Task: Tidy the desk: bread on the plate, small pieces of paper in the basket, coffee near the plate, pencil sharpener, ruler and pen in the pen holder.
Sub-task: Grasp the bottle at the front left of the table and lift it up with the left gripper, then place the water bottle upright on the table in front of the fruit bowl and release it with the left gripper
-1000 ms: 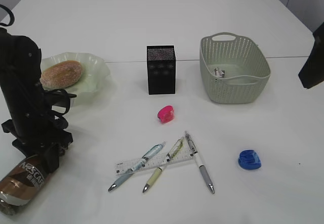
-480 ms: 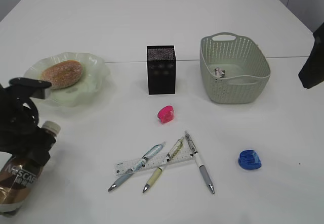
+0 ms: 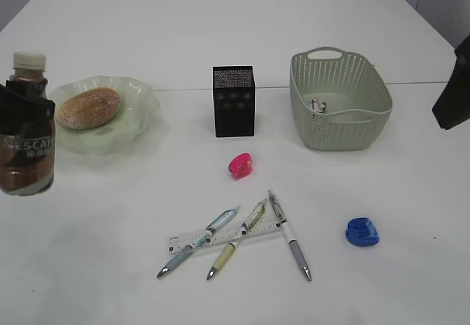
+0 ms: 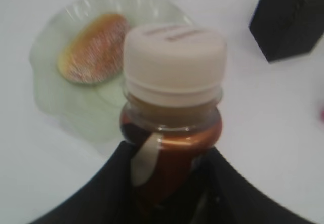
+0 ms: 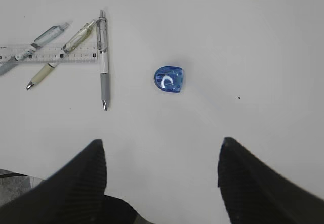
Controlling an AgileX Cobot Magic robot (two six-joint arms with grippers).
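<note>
While the left gripper (image 4: 167, 183) clamps the coffee (image 3: 26, 127) by its body, the bottle stands upright at the desk's (image 3: 220, 39) left edge, white cap up and long axis vertical, just beside the plate (image 3: 139, 116). On that pale-green ruffled dish lies the bread (image 3: 89, 107), its long axis running roughly left to right. Whether the bottle's base touches the desk cannot be told. The right gripper (image 5: 162, 178) hangs with its jaws wide apart and empty above the near right part of the desk, a blue pencil sharpener (image 5: 168, 79) lying on the surface beyond its fingertips. Toward the near edge, the ruler (image 3: 220, 235) lies almost parallel to that edge, tilted slightly, with three pens (image 3: 235, 238) fanned across and beside it, their tips toward the near edge. A pink pencil sharpener (image 3: 240, 166) sits near the desk's middle, between the pens and the pen holder (image 3: 233, 101), which stands upright by the seam; its contents cannot be seen. Toward the right edge, the basket (image 3: 339, 99) sits with its long axis angled across the seam, holding a small scrap on its floor.
</note>
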